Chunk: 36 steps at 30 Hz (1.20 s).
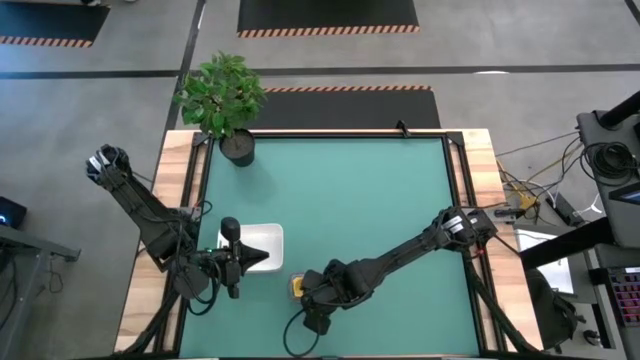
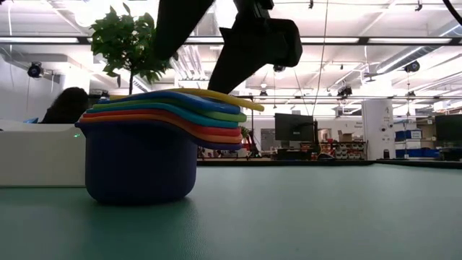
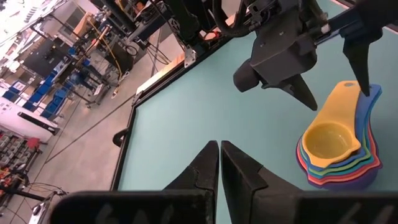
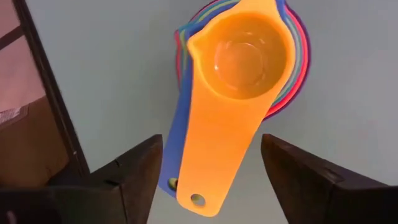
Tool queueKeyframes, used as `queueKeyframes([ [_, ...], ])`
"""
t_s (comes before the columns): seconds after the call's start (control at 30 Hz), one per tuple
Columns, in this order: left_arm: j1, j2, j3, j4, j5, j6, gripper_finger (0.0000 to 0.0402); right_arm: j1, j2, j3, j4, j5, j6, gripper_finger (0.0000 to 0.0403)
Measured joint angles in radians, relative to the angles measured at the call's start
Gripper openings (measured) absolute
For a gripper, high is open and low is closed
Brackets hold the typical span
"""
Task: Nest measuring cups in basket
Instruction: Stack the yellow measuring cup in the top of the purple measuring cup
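cups (image 3: 339, 155): nested stack, yellow on top, on mat beside basket (image 1: 262, 240), not in it | right gripper (image 4: 211, 162): released, fingers straddling yellow handle, above stack | left gripper (image 3: 219, 163): clenched, empty, over basket

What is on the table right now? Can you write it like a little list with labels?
cups: a nested stack of measuring cups, yellow one on top, dark blue at the bottom
where the stack is: on the green table, outside the white basket
right gripper: open, straight above the stack, fingers either side of the yellow handle, not gripping it
left gripper: shut, empty, by the basket
plant: a potted plant at the table's far edge
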Motion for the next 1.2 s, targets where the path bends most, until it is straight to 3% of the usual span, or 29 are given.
queueKeyframes([
  [0.27, 0.0, 0.0, 0.0, 0.01, 0.0, 0.0, 0.0, -0.004, -0.047, 0.04, -0.151, 0.006, -0.135, 0.024],
  [0.47, 0.0, 0.0, 0.0, 0.125, 0.001, 0.001, 0.0, 0.018, -0.086, 0.009, -0.236, 0.108, -0.467, 0.0194],
  [0.63, 0.001, 0.021, 0.001, 0.249, 0.001, -0.068, 0.0, 0.037, -0.139, -0.086, -0.121, 0.133, -0.647, 0.0164],
  [0.8, -0.016, 0.121, 0.001, 0.322, 0.009, -0.179, 0.0, 0.048, -0.245, -0.292, 0.123, 0.15, -0.779, 0.0147],
  [1.2, -0.047, 0.41, 0.023, 0.596, 0.032, -0.353, 0.0, 0.053, -0.493, -0.801, 0.668, 0.145, -0.801, 0.012],
])
